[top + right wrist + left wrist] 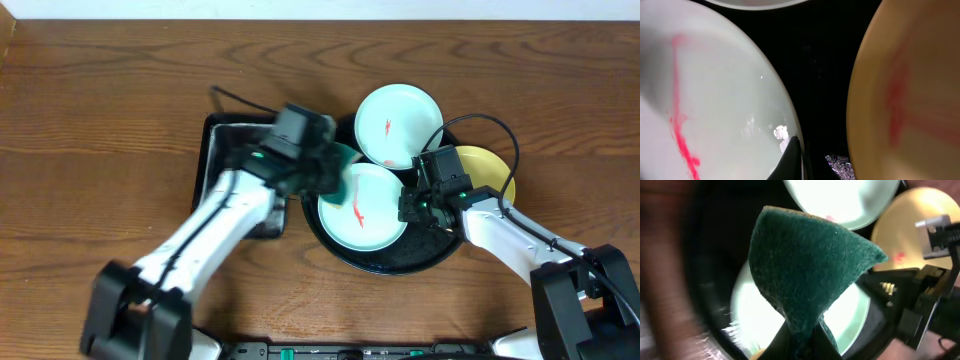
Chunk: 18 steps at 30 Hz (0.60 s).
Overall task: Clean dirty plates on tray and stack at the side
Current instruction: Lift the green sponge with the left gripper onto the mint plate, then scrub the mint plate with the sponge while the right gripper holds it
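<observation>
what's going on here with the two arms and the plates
Two robot arms are cleaning plates on a black tray. The left hand is shut on a green sponge, held over the left edge of the front plate. The right hand is shut on that plate's right rim, seemingly to steady it. Its red smear is not wiped off yet. The back plate and yellow plate show red marks too. All three are on the tray.
</observation>
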{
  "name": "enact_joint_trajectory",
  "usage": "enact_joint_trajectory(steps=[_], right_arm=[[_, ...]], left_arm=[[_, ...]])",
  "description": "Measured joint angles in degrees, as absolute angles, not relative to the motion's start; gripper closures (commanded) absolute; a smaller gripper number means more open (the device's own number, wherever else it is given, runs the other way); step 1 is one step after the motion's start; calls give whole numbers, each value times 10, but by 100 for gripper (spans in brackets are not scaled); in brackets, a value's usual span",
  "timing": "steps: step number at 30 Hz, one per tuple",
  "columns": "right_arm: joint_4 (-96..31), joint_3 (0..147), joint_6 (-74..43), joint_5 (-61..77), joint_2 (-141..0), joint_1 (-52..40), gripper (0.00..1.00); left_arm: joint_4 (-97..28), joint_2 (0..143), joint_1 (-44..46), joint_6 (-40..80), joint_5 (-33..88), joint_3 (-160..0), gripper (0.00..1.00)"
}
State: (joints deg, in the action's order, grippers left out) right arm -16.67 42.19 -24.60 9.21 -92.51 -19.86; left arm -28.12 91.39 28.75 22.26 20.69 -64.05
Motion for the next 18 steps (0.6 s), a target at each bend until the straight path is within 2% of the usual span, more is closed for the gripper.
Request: enact_joint_trajectory(steps=[12,18], right_arm=[[-170,423,-260,92,-925,-199,99],[-173,424,-261,92,-925,-199,99]], left_arm=[[-166,1091,373,373,199,-641,92],[-250,1096,380,380,144,-671,93]])
